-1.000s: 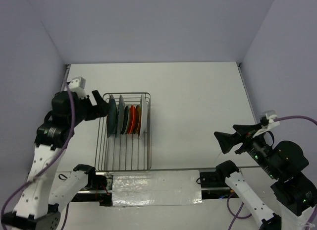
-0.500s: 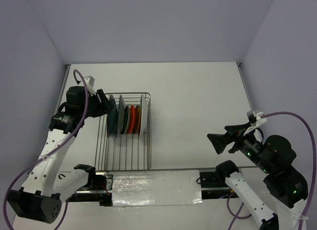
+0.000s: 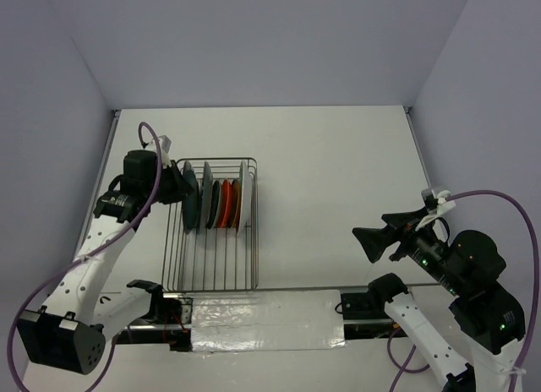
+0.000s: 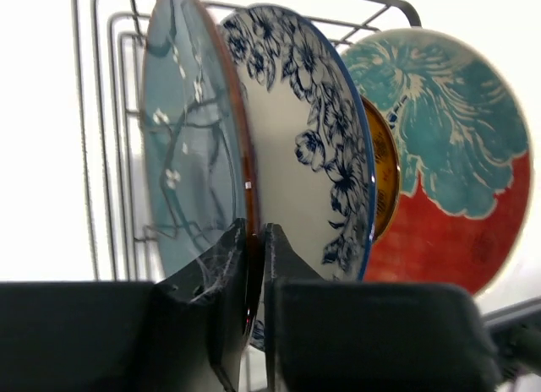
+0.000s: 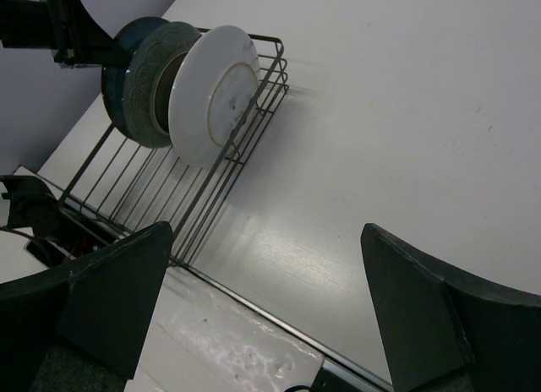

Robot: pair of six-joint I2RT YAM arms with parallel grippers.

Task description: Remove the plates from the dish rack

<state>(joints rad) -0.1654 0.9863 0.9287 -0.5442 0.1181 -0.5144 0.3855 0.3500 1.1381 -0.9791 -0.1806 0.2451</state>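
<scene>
Several plates stand upright in the far half of the grey wire dish rack [image 3: 211, 265]. My left gripper [image 3: 182, 187] is shut on the rim of the leftmost one, a blue-grey plate [image 4: 190, 138] with a brown edge; its jaws [image 4: 254, 265] pinch that rim from both sides. Behind it stand a white plate with a blue floral rim [image 4: 313, 155], a small yellow plate [image 4: 385, 176] and a red plate with teal flowers [image 4: 448, 181]. My right gripper [image 3: 372, 240] hangs open over bare table to the right of the rack, holding nothing. The right wrist view shows the white back of the end plate [image 5: 213, 92].
The near half of the rack [image 5: 144, 198] holds only bare wires. A shiny taped strip [image 3: 262, 320] runs along the table's near edge between the arm bases. White table [image 3: 338, 172] lies right of the rack, with walls on three sides.
My left gripper moved in to the leftmost plate and shut on its rim. The right arm shifted slightly left early on, then stayed still and open.
</scene>
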